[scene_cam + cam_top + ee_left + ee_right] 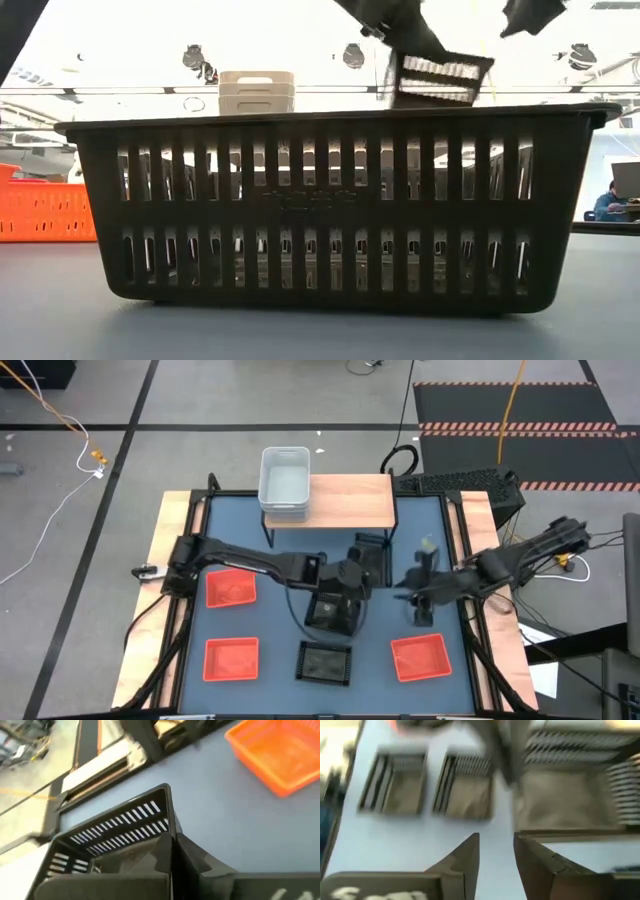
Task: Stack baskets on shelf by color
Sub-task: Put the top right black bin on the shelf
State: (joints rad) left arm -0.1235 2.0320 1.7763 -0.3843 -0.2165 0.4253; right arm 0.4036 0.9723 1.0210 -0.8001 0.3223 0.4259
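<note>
The blue-topped table (275,622) carries three red baskets: two (231,589) (231,659) on the left gripper's (345,595) outer side, one (419,657) just near-side of the right gripper (418,597). A black basket (326,663) lies near-side of the left gripper. The shelf (350,500) stands beyond both grippers, bearing white baskets (284,480) at its left end.

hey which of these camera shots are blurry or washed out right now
Right wrist view: heavy motion blur, the black baskets smeared. Low view: strong backlight from the bright ceiling, so the near black basket reads almost as a silhouette. Left wrist view: slightly soft, red basket still readable. High view: evenly lit and sharp.
</note>
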